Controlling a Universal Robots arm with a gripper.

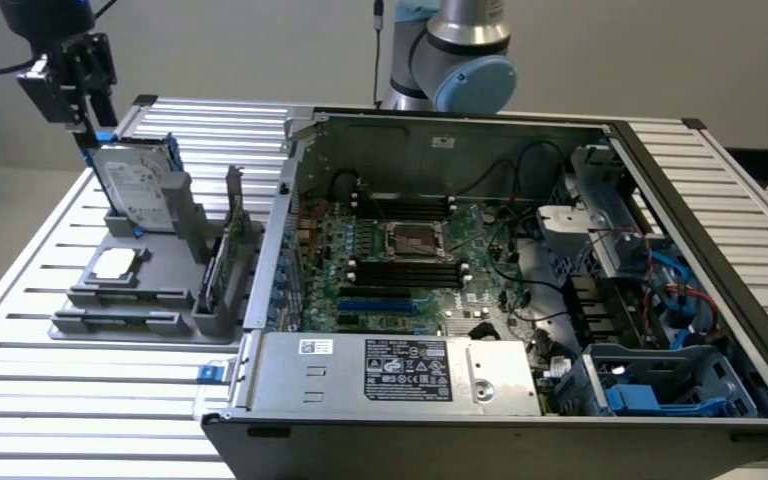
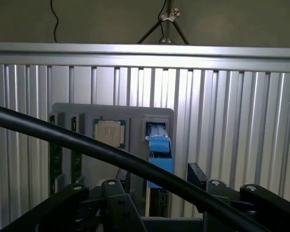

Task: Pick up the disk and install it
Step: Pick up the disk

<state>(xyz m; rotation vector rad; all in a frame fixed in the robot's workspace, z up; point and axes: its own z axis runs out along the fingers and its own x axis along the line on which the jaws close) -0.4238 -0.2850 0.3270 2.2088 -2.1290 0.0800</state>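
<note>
Black two-finger gripper (image 1: 88,120) spread wide over the disk.
At the exterior view's left, the silver-grey rectangular hard disk (image 1: 137,180) in its blue bracket stood upright in a grey plastic holder (image 1: 117,325); the open black computer case (image 1: 491,440) sat to its right.

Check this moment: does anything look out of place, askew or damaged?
Nothing stands out. The disk stands on edge in its slot of the grey holder at the exterior view's left, the open hand just above it. The square chip lies flat in its recess, and the open computer case looks intact.
</note>
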